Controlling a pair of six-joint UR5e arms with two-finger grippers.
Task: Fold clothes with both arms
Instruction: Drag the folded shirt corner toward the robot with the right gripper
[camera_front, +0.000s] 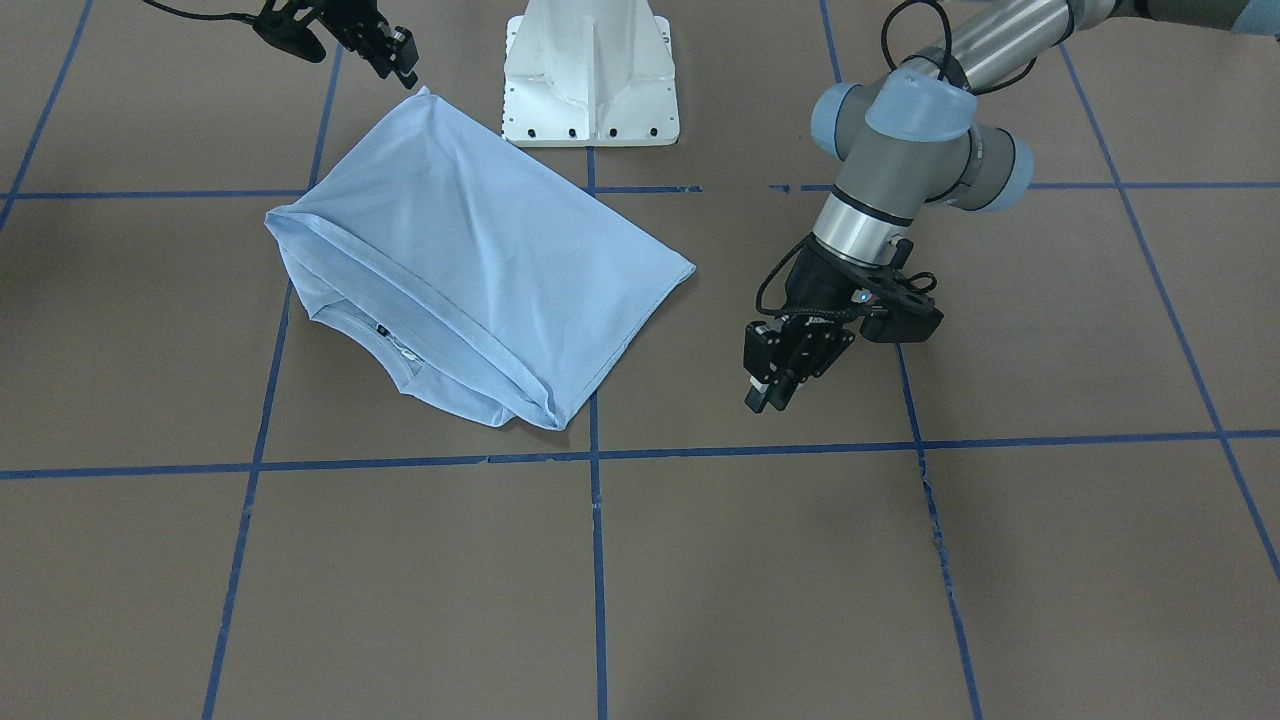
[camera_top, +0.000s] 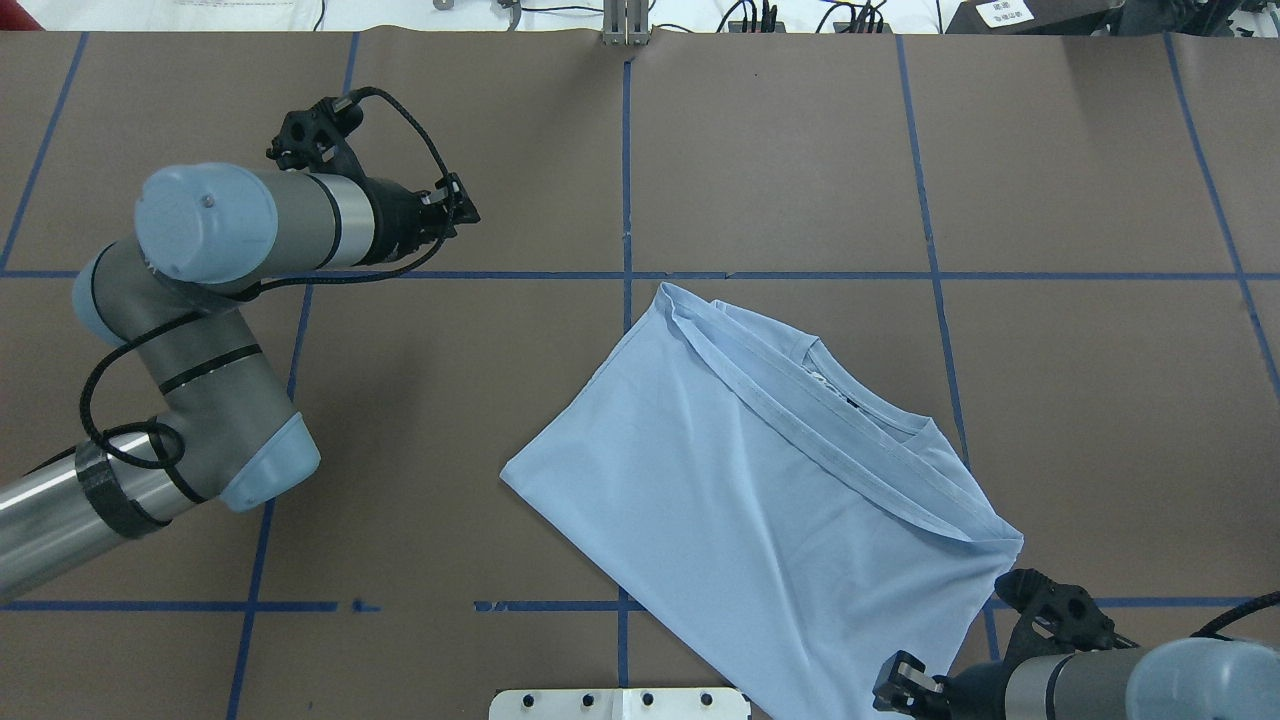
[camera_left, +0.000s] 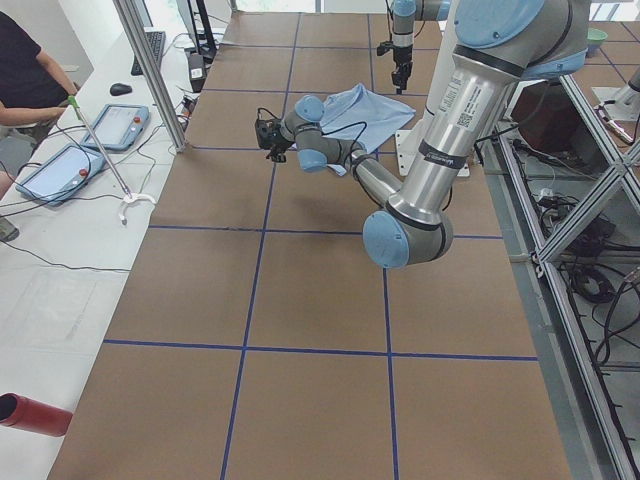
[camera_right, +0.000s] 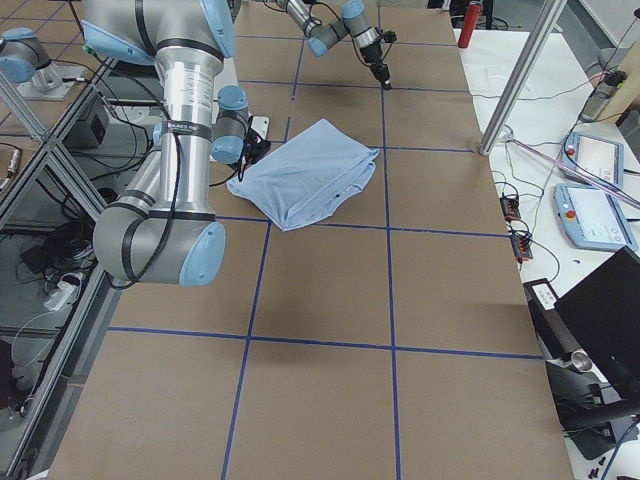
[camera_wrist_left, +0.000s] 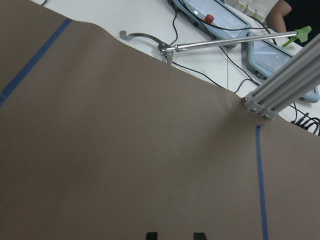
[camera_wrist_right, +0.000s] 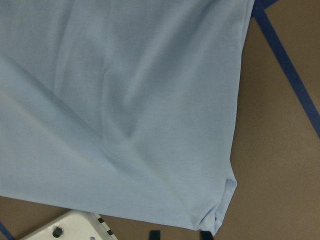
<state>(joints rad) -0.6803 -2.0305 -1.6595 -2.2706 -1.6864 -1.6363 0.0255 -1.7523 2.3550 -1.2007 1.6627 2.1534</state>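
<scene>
Right gripper (camera_wrist_right: 179, 234): its two dark fingertips (camera_wrist_right: 154, 234) sit at the bottom edge of the wrist view. They are parted, with only brown table surface in the gap. The light blue T-shirt (camera_wrist_right: 125, 100) lies directly ahead of these fingertips. One bunched corner of it ends just beside the fingertip on the view's right; whether cloth and finger touch cannot be determined. A white pedestal base (camera_wrist_right: 70, 227) shows off to the other side of the fingers.

Garment condition: folded over on itself into a rough four-sided shape, lying on the table (camera_front: 800, 580), skewed against the blue tape lines (camera_front: 597, 560). A hem band crosses the top layer. The ribbed collar (camera_front: 352, 318), with a small dark neck label (camera_front: 383, 327), shows beneath that band, at the end far from the right fingers.

Left gripper (camera_front: 768, 398): fingers parted, nothing between them, pointing down over bare table. The shirt's nearest corner is well apart from these fingers, off to their side. Ahead of them the wrist view shows table, two tape lines and a grabber tool (camera_wrist_left: 210, 45) on the white bench beyond.
</scene>
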